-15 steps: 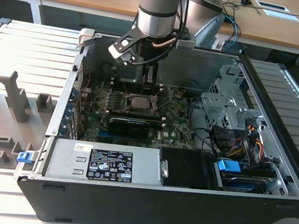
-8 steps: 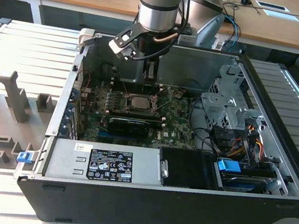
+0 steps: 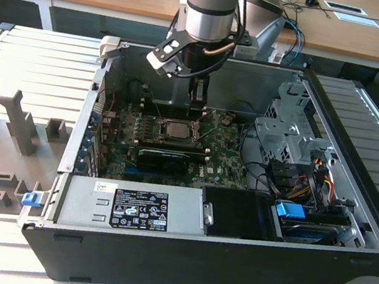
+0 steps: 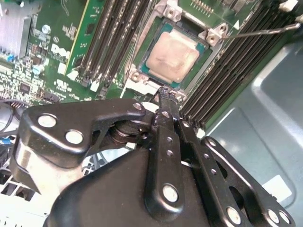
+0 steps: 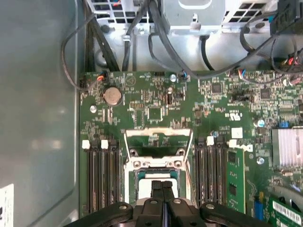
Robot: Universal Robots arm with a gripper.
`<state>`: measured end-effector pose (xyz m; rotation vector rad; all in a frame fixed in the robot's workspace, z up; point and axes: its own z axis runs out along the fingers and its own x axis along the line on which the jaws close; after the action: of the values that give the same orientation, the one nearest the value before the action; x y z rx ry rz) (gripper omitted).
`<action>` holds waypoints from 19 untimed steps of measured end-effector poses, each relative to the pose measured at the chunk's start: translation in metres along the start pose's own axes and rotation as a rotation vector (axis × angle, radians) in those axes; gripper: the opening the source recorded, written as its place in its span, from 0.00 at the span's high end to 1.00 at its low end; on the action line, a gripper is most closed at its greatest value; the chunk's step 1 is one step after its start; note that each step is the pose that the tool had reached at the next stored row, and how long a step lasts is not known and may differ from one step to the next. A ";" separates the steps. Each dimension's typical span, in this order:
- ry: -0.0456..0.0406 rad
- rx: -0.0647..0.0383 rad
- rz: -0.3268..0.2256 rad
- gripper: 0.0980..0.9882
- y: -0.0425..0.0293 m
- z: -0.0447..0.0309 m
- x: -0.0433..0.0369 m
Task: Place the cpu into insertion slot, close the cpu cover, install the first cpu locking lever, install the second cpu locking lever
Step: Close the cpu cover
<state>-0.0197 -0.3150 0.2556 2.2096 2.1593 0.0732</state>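
We find the computer case (image 3: 157, 252) lying open on the slatted desk (image 3: 36, 60), with the arm reaching down into it over the motherboard (image 5: 156, 94).

The cpu (image 4: 173, 56) sits flat and square inside the insertion slot (image 5: 142, 164), silver top upward. We judge the first step complete.

The cpu cover (image 5: 158, 131) is not closed. In the first wrist view it lies hinged back on the side of the slot away from the gripper, and green board shows through its window. It is clear of the chip.

One locking lever (image 4: 265, 32) shows in the second wrist view as a thin metal rod standing out past the corner of the slot. It is not latched down. We cannot pick out the other lever with certainty.

The gripper (image 4: 164, 94) has its fingers pressed together, and we see nothing between them. The tips stand over the edge of the slot nearest the arm, just beside the chip. We cannot tell whether they touch the rim.

Assessment: one of four steps is done. Closing the cover and installing both levers are not yet done, so the job stands at an early stage.
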 end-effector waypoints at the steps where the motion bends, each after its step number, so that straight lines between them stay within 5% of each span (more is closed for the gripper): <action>1: 0.0000 0.000 0.000 0.99 0.0022 0.0002 0.0001; 9: 0.0001 0.000 0.000 0.99 0.0053 -0.0048 0.0002; 13: -0.0002 0.000 0.000 0.99 0.0128 -0.0066 0.0003; 16: -0.0001 0.000 0.000 0.99 0.0162 -0.0174 0.0004; 19: 0.0001 0.000 0.000 0.99 0.0275 -0.0207 0.0006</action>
<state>0.0064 -0.3149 0.2781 2.2099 2.1591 0.0733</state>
